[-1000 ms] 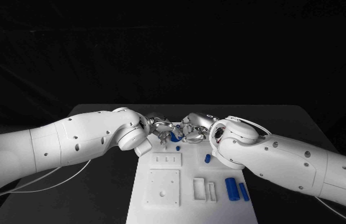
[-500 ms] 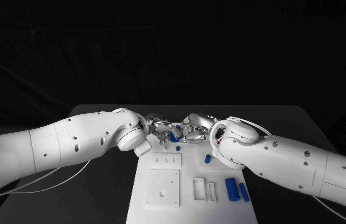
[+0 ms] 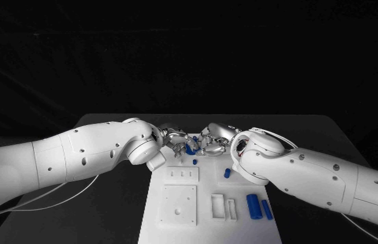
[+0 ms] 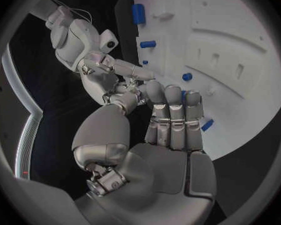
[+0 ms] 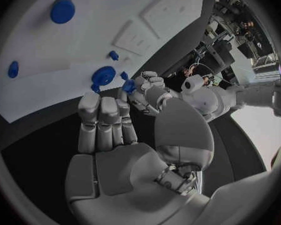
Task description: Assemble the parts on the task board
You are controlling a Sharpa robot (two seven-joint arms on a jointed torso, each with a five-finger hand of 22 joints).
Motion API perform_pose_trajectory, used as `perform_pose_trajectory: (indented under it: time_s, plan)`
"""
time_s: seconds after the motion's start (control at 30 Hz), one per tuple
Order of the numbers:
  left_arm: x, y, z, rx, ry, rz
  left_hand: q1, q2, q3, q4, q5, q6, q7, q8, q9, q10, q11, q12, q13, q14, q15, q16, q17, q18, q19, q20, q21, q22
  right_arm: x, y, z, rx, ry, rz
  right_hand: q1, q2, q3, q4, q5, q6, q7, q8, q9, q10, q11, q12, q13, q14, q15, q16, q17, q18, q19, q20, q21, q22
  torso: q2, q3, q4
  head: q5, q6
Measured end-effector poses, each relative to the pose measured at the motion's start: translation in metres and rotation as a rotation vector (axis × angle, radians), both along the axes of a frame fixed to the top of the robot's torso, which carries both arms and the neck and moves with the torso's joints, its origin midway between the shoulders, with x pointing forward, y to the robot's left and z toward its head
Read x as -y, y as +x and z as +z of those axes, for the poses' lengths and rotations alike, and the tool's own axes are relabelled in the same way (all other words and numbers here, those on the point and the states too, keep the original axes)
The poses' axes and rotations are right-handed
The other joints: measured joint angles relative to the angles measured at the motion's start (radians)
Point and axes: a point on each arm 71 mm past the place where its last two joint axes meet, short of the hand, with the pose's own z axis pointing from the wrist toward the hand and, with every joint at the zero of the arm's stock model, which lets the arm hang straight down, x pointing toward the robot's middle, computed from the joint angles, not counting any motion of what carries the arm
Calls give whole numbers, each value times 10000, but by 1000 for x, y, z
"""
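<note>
Both my hands meet at the task board's (image 3: 208, 222) far end: left hand (image 3: 175, 136) curled, grip unclear; between them a blue part (image 3: 190, 149), which the left hand's fingertips seem to touch. Two blue cylinders (image 3: 258, 206) lie near right.

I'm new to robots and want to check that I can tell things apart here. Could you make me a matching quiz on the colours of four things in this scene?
Column one:
1. table
2. task board
3. long part lying on the board's near end
4. left hand

Column two:
A. silver
B. white
C. black
D. blue

Pairs: 1-C, 2-B, 3-D, 4-A
</note>
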Motion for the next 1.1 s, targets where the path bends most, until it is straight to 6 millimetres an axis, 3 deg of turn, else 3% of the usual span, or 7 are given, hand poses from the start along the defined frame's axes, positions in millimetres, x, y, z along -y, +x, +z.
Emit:
perform_pose_trajectory:
  time_s: [0.27,0.33,0.43,0.5,0.87,1.1]
  plan:
    - [-1,0,-1,5,24,24,-76,-77,35,-36,95,16,16,57,0,35,-34,0,-12,33,-29,0,-24,0,0,0,38,-17,2,0,-3,-30,0,-13,39,-39,-87,32,0,3,2,-83,-29,-12,13,0,-19,-39,39,-38,-10,1,-1,1,-49,0,1,-1,1,-1,12]
    - [-1,0,0,35,35,29,-76,-77,8,-63,152,16,16,57,0,36,-33,0,-23,33,-29,0,-25,0,0,0,39,-19,5,2,-4,-32,38,-104,93,-92,-131,76,0,40,156,-175,-70,-70,72,-75,-37,-92,92,-90,-26,2,-22,-16,-112,0,1,-1,1,-1,15]
    - [-4,1,1,132,100,65,-76,-77,37,-94,263,16,16,57,0,38,-33,0,-34,33,-29,1,-43,0,0,0,54,-31,15,6,-5,-3,180,-370,61,-202,-237,182,0,-227,496,-560,-266,-192,195,-82,-72,-156,236,-115,-40,-21,-91,-19,-166,0,0,-5,2,-1,21]
    - [-6,1,2,189,167,82,-77,-78,46,-105,354,16,16,57,0,76,-65,0,-38,33,-29,42,-62,0,0,0,92,-44,23,9,-5,64,347,-588,13,-327,-334,278,82,-314,583,-712,-350,-267,277,-126,-95,-204,310,-147,-45,-53,-93,-18,-230,0,1,-7,3,-2,22]
    - [-20,-2,2,618,723,72,-131,-133,34,-120,607,18,18,58,0,242,-215,76,-58,220,-56,133,-92,-1,93,-19,188,-89,76,23,5,614,1605,-1782,-93,-433,-686,631,1128,-376,642,-882,-564,-294,375,-126,-199,-213,391,-191,-82,-83,-130,-13,-310,0,0,-6,7,78,-19]
    - [-29,-12,-2,1193,1136,196,-78,-395,6,-146,1063,71,31,231,1,424,-330,385,81,479,-193,381,-43,1,291,-72,424,-89,111,32,15,1091,2055,-2320,-44,-385,-788,619,1495,-394,651,-882,-605,-295,376,-126,-230,-213,391,-205,-85,-119,-162,-17,-329,0,-3,5,-6,150,-107]
